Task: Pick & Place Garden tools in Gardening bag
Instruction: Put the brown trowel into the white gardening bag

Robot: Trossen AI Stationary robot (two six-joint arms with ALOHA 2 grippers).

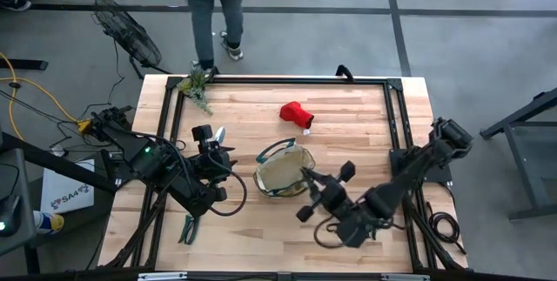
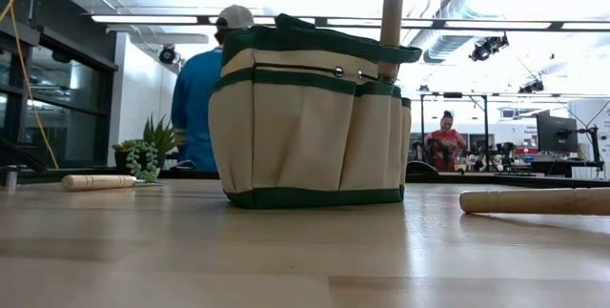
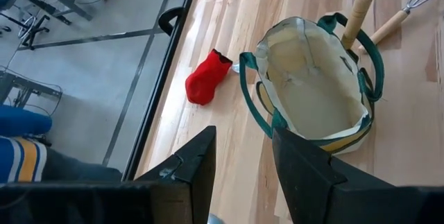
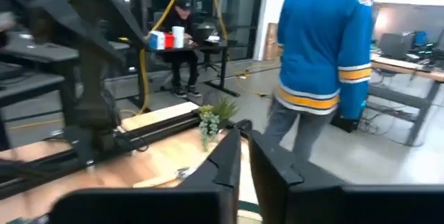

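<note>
The tan gardening bag (image 1: 283, 170) with dark green trim stands upright at the table's middle, its mouth open (image 3: 316, 85). A wooden-handled tool (image 3: 357, 12) sticks upright out of its side pocket. The red glove (image 1: 296, 114) lies beyond the bag. A wire rake (image 3: 399, 16) lies on the table to the bag's right. A silver trowel (image 1: 219, 133) lies left of the bag, and a green-handled pruner (image 1: 187, 227) lies near the front left. My left gripper (image 3: 243, 175) is open and empty, above the table left of the bag. My right gripper (image 4: 244, 158) is shut and empty, near the bag's right side.
A green plant sprig (image 1: 198, 85) lies at the far left corner. A person in a blue top (image 4: 322, 50) stands just beyond the table's far edge. Bare wood (image 1: 365, 116) lies at the far right.
</note>
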